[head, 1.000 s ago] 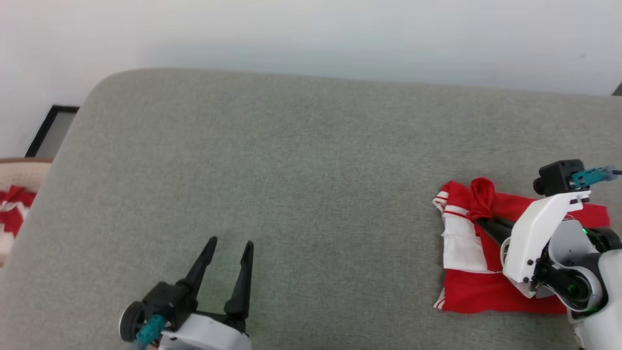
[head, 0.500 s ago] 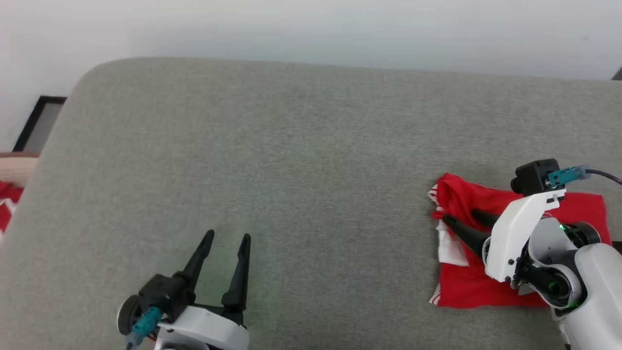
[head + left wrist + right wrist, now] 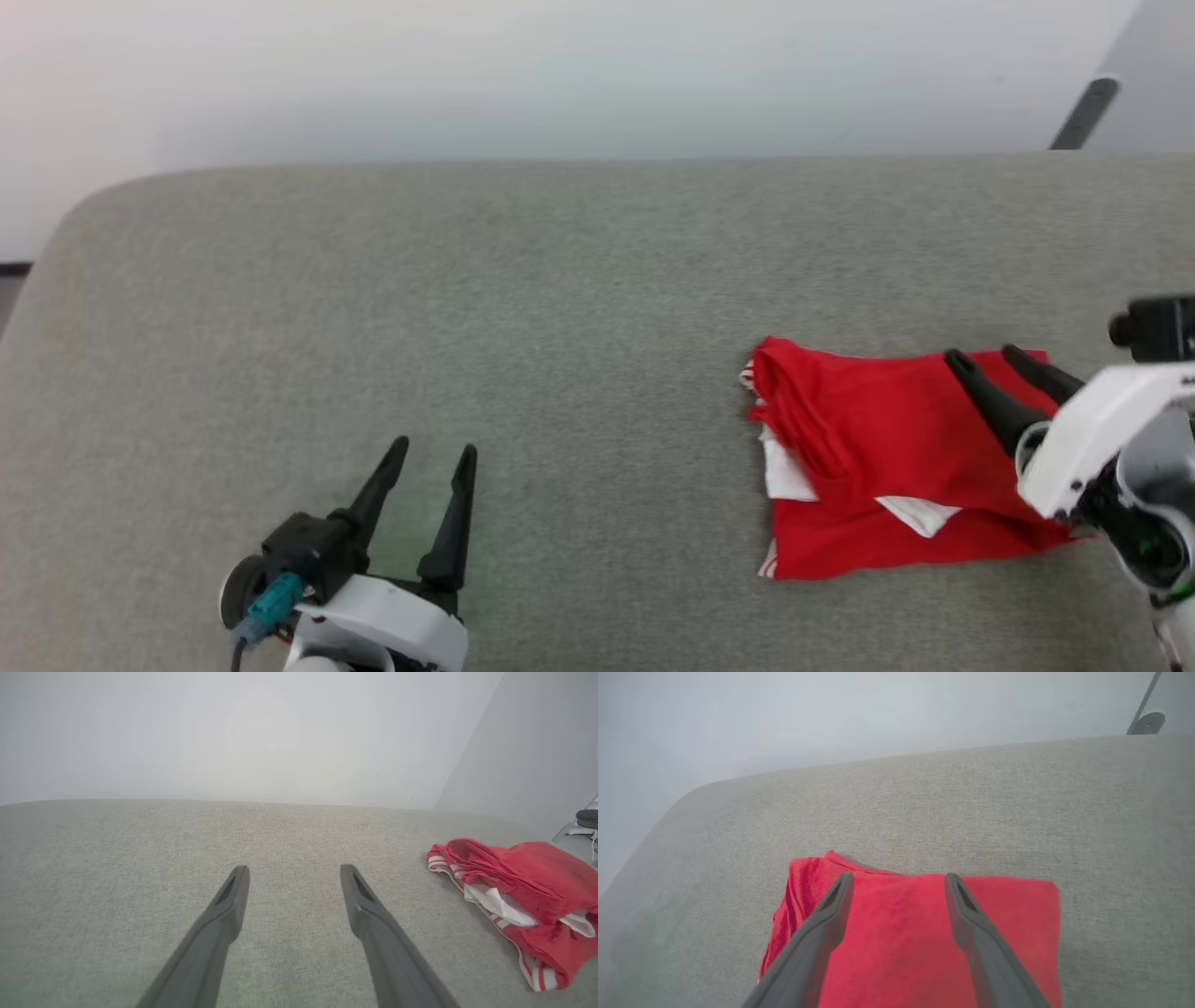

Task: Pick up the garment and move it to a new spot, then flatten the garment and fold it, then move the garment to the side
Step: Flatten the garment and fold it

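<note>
Change: a second ago the right gripper [image 3: 981, 355] was pinched on a raised knot of red cloth near the left edge of the garment [image 3: 887, 448]. Now its fingers are spread wide, hold nothing, and sit back at the garment's far right corner. The knot is gone and the cloth is still bunched at its left end. The head camera has swung too, so the whole picture has shifted.
Left side: the left gripper [image 3: 434, 447] is in the same place and spread as before.
Right arm pose: the white wrist comes in from the right edge of the head view, with the fingers slanting up and to the left, well above the red cloth.
Left arm pose: it sits at the lower left of the head view with the fingers pointing up the view, wide apart and empty, over the bare grey padded surface [image 3: 560, 327].
Garment: it lies on the right part of the padded surface, folded into a rough rectangle. Red is uppermost, white sleeve cloth peeks out along the left side, and there is striped trim at the near left corner.
Garment and right fingers: in the right wrist view both fingers lie over the red cloth, with their tips near its far edge. They do not touch it.
Garment and left fingers: well apart, with the garment off to their right.
</note>
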`<state>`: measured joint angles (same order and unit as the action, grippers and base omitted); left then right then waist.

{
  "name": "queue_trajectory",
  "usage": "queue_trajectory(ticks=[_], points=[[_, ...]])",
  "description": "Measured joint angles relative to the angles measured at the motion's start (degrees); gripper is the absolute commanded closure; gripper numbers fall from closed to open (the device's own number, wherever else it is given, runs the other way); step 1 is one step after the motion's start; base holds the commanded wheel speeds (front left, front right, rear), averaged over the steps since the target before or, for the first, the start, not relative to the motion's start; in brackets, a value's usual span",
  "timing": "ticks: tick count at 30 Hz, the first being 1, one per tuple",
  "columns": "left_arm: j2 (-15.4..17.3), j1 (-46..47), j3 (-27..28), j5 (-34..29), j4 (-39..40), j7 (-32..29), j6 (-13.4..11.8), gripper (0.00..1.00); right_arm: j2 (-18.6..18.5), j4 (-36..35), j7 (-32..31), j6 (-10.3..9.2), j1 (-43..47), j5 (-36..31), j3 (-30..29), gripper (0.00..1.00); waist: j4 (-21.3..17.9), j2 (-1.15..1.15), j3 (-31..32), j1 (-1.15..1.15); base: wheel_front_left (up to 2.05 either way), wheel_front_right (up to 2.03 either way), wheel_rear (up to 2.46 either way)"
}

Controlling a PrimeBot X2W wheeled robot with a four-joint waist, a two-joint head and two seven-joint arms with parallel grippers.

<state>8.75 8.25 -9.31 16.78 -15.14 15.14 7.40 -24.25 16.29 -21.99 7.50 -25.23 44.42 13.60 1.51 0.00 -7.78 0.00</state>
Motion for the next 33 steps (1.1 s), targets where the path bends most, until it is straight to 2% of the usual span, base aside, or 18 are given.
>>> queue_trajectory(ticks=[5, 9, 17, 25, 33], points=[[0.6, 0.23, 1.36, 1.11, -2.78, -0.02, 0.0, 0.0, -0.75, 3.87, 10.26, 0.0, 2.2, 1.89, 2.19, 0.0, -2.07, 0.0, 1.02, 0.0, 0.0, 0.0, 0.0], [0.83, -0.03, 4.89, 1.33, -4.07, -0.01, 0.0, 0.0, -0.88, 6.81, 19.34, -0.01, 2.66, 1.85, 5.03, 0.0, -3.6, 0.0, 1.78, 0.0, 0.0, 0.0, 0.0], [0.32, -3.41, 8.99, 0.73, -2.19, -0.01, 0.0, 0.0, -0.83, 11.57, 32.66, -0.01, 2.88, -1.4, 8.81, 0.0, -5.62, 0.0, 3.4, 0.0, 0.0, 0.0, 0.0], [0.24, -9.21, 9.51, -0.42, 1.96, -0.01, 0.0, 0.0, 0.04, 11.73, 36.31, -0.01, 6.25, -4.5, 7.31, 0.0, -5.83, 0.0, 5.94, 0.0, 0.0, 0.0, 0.0], [0.05, -12.72, 8.95, -2.0, 5.89, -0.01, 0.0, 0.0, 0.49, 7.73, 36.84, -0.01, 11.61, -7.62, 1.83, 0.0, -4.5, 0.0, 8.1, 0.0, 0.0, 0.0, 0.0]])
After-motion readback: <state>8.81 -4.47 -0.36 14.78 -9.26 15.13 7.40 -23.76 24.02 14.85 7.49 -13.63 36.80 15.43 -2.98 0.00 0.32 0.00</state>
